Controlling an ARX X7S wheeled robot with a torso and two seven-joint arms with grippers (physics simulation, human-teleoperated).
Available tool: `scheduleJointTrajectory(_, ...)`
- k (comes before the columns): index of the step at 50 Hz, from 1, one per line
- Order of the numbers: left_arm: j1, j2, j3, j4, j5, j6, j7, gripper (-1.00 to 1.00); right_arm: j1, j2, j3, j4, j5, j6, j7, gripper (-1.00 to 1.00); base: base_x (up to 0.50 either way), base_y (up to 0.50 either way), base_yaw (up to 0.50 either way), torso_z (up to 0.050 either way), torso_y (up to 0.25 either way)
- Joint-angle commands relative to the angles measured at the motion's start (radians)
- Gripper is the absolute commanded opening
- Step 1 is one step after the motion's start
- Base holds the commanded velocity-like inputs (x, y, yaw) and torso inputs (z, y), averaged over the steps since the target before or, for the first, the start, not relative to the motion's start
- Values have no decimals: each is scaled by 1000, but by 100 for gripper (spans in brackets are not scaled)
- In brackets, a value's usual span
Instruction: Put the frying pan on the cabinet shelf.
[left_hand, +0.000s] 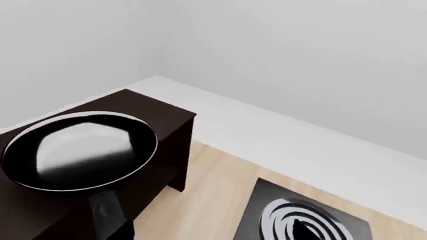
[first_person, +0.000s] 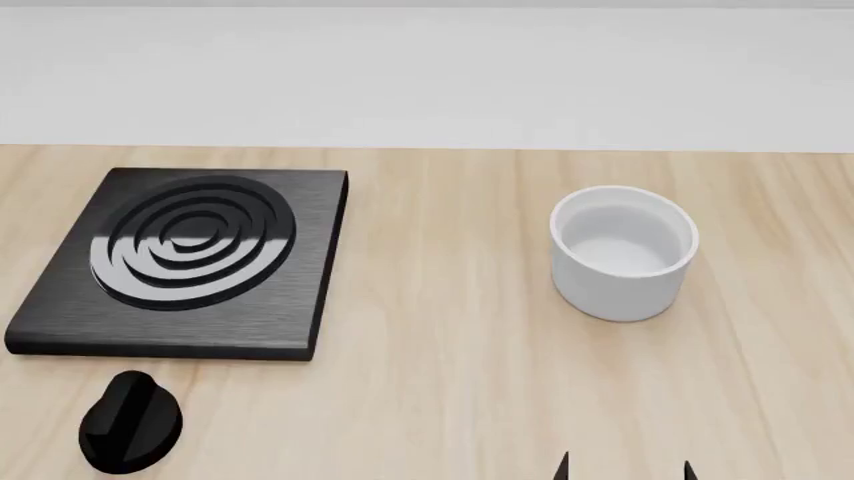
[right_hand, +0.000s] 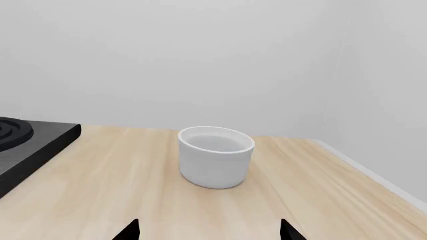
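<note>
Currently we see only the fingertips of the left end effector: the left wrist view shows the frying pan (left_hand: 80, 150) with its handle running down toward the camera, but the fingertips are spread wide apart at the bottom edge and the handle isn't between them, so we're not gripping it. The pan sits on the top of the dark cabinet (left_hand: 163, 117).

Our call: the placing step is done. To do it well, we had to keep the pan level, settle it fully inside the cabinet's top edge, not overhanging the corner nearest the burner plate (left_hand: 300, 220), and only let go once weight was clearly on the surface. Withdraw straight back along the handle so we don't drag the pan off.

Right end effector (right_hand: 210, 231): only two dark fingertips (right_hand: 127, 231) show at the frame edge, spread wide apart, nothing between them. It idles above the tabletop (first_person: 454, 330), short of the white cup (right_hand: 215, 156), not touching it.

The head view shows the burner plate, a black knob (first_person: 130, 420) and the cup; pan and cabinet are outside it.
</note>
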Motion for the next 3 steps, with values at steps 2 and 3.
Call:
scheduleJointTrajectory(2, 50, 16, -15, 123, -175, 3, -101, 100, 0, 0, 0, 0, 0, 0, 0, 100, 0, 0, 0, 0, 0)
scheduleJointTrajectory(3, 51, 17, -10, 130, -183, 3, -105, 100, 0, 0, 0, 0, 0, 0, 0, 100, 0, 0, 0, 0, 0)
